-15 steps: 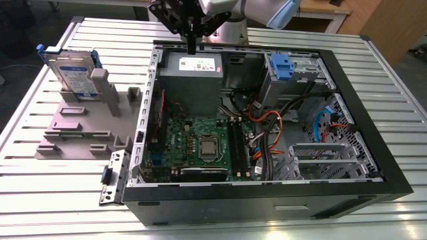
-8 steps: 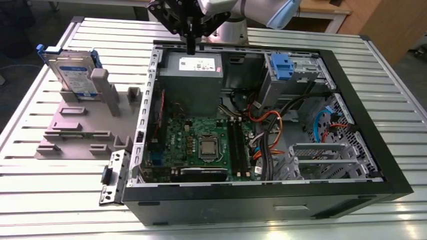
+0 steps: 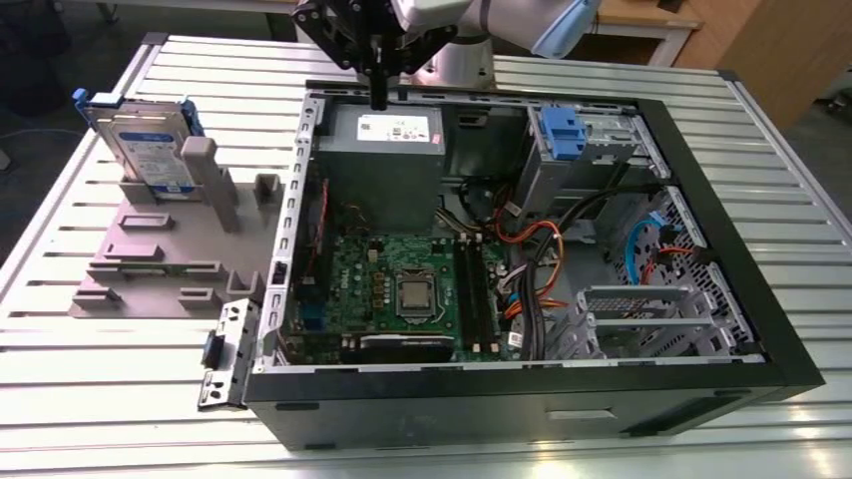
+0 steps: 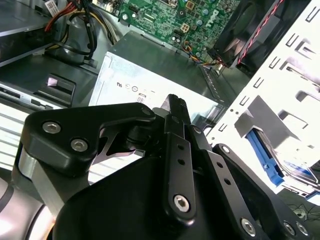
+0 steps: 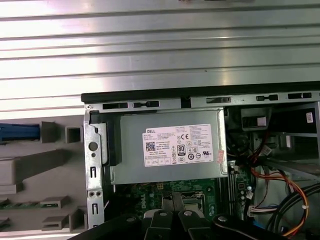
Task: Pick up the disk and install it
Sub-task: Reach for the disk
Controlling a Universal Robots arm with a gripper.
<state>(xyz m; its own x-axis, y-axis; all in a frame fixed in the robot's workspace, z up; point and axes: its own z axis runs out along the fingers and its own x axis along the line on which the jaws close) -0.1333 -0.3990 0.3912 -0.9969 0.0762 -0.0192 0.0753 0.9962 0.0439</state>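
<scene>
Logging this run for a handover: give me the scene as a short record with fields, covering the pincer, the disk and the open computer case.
pincer: shut, holding nothing, above the case and nearest the power supply
disk: upright in the grey holder, apart from the pincer
holder position: on the table, at the exterior view's left of the computer case
computer case: open, motherboard exposed
task state: disk not yet picked up
</scene>
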